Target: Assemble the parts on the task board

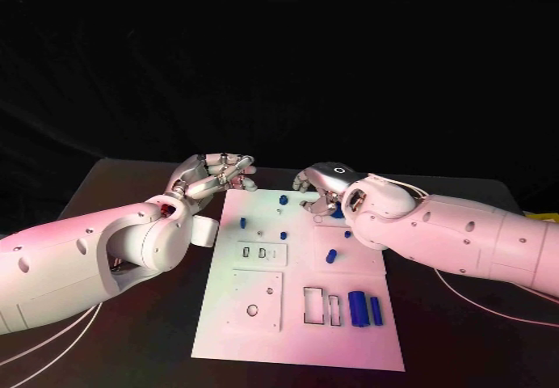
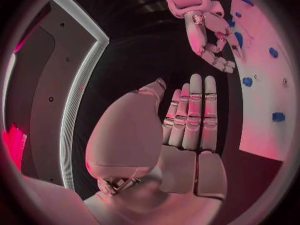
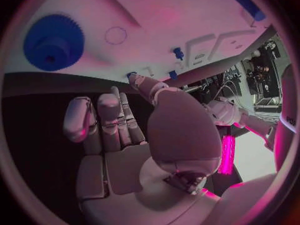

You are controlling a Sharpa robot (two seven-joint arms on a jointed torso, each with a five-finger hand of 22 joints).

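Observation:
The white task board [image 1: 262, 323] lies in the middle of the black table. Small blue parts sit on it: a peg [image 1: 244, 221], a short cylinder [image 1: 331, 255] and two long pieces [image 1: 359, 309] near the front right. My left hand [image 1: 216, 176] hovers at the board's far left corner; its fingers [image 2: 190, 115] are straight and its palm is empty. My right hand [image 1: 324, 187] hangs over the board's far edge, fingers loosely bent and holding nothing [image 3: 119, 130]. A blue gear [image 3: 53, 41] lies on the board [image 3: 175, 15] under that hand.
The board has rectangular slots [image 1: 317, 305] and round holes [image 1: 252, 309]. More blue pegs [image 1: 284, 235] stand mid-board. Thin cables [image 1: 489, 301] trail over the table at the right. Bare black table [image 1: 128, 182] surrounds the board.

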